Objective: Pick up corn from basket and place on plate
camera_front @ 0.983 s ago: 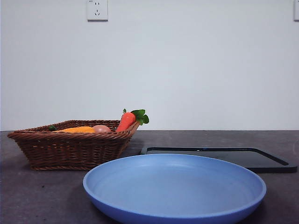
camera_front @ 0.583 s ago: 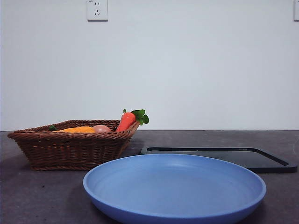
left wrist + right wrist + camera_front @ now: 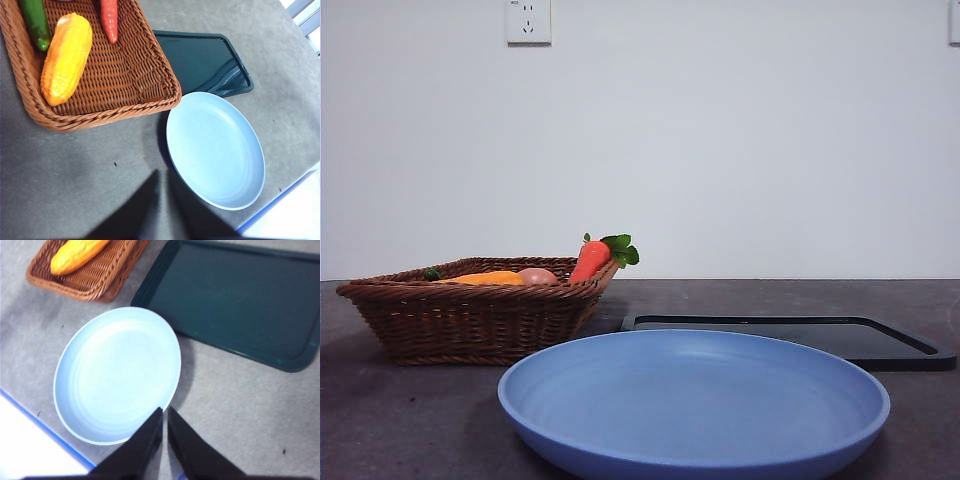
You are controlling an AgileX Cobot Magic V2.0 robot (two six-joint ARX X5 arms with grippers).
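Note:
The corn (image 3: 66, 57) lies in the wicker basket (image 3: 115, 107), a bumpy orange-yellow cob beside a green vegetable and a carrot. In the front view only a strip of the corn (image 3: 485, 278) shows above the basket (image 3: 470, 320) rim at the left. The light-blue plate (image 3: 695, 405) sits bare in the near middle, just right of the basket. My left gripper (image 3: 160, 174) hangs shut and high over the table, near the plate (image 3: 215, 150) and well apart from the corn. My right gripper (image 3: 165, 411) is shut too, above the plate (image 3: 117, 375) edge. Neither arm shows in the front view.
A flat black tray (image 3: 790, 338) lies behind the plate to the right. In the basket a carrot (image 3: 590, 260) leans on the right rim, an egg-like ball (image 3: 537, 276) sits beside the corn, and a green vegetable (image 3: 35, 20) lies along the side. The table's blue front edge (image 3: 40, 425) runs close to the plate.

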